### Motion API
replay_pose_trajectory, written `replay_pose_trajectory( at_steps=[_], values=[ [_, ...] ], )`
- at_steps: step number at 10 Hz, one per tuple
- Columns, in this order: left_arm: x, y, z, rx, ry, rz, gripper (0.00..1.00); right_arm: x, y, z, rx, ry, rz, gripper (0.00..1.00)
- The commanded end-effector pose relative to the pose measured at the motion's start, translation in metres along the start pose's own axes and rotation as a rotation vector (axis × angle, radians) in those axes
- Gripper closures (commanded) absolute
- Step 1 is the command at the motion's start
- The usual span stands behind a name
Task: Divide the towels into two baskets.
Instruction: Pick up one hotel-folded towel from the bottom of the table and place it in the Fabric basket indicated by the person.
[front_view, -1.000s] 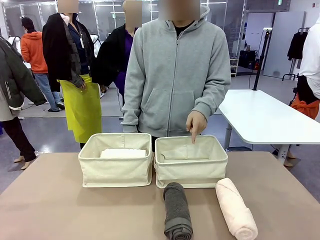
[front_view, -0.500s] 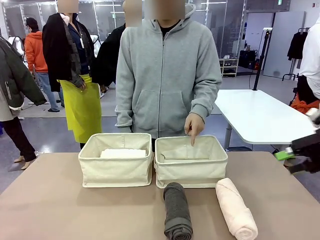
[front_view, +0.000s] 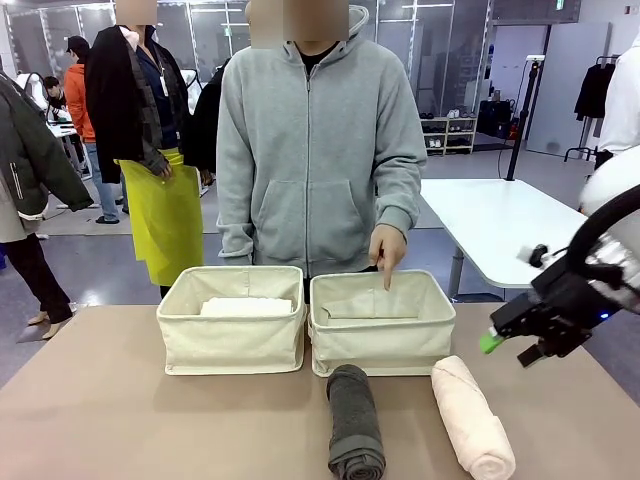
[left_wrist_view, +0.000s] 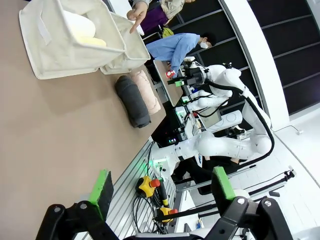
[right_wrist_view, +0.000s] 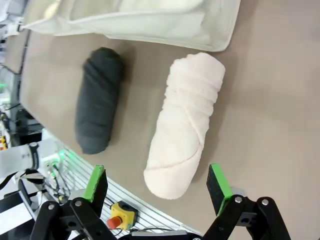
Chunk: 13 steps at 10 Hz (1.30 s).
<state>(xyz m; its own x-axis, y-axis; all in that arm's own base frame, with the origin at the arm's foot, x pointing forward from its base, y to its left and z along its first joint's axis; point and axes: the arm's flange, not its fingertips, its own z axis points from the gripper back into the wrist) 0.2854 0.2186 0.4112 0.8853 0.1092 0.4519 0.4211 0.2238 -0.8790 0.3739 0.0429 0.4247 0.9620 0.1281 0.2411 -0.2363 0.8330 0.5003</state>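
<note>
Now, over the wide, smooth tan tabletop (front_view: 120, 420), the white right arm (front_view: 570, 300) has swung in from the right edge, where a second ago nothing showed. It hangs above and just to the right of the pale pink towel, its black jaws with green pads spread wide and holding nothing. The person in a grey zip hoodie at the far side has shifted a little to the left, and their hand (front_view: 388, 246) still points a finger down into the right-hand basket. This suggests the arm is about to reach for the pink towel and carry it there. Two matching cream canvas baskets, soft-sided rectangles with rolled rims, sit side by side and touching. The left basket (front_view: 232, 345) holds a white terry towel (front_view: 246, 307) and a pale yellow one (left_wrist_view: 92, 41), while the right basket (front_view: 385, 345) looks empty. In front of it lie two rolled terry cylinders near each other but apart: a dark grey towel (front_view: 355, 420), dense and nubbly, and the pale pink towel (front_view: 472, 415), plush and loosely wrapped, with one blunt end towards the robot. The left arm (left_wrist_view: 240, 220) waits high above the tabletop, jaws also spread and bare.
</note>
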Motion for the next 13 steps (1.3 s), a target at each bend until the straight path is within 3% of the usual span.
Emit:
replay_pose_trajectory(
  at_steps=[1,6,13],
  values=[
    [-0.001,-0.004,0.002,-0.007,-0.005,-0.015,0.00,-0.038,0.007,-0.035,-0.138,0.021,-0.049,0.00],
    [-0.001,-0.004,0.002,-0.007,-0.005,-0.015,0.00,-0.036,0.019,-0.080,-0.307,0.039,-0.057,0.00],
    [-0.001,-0.004,0.002,-0.007,-0.005,-0.015,0.00,-0.026,0.014,-0.129,-0.401,-0.005,-0.050,0.00]
  ],
)
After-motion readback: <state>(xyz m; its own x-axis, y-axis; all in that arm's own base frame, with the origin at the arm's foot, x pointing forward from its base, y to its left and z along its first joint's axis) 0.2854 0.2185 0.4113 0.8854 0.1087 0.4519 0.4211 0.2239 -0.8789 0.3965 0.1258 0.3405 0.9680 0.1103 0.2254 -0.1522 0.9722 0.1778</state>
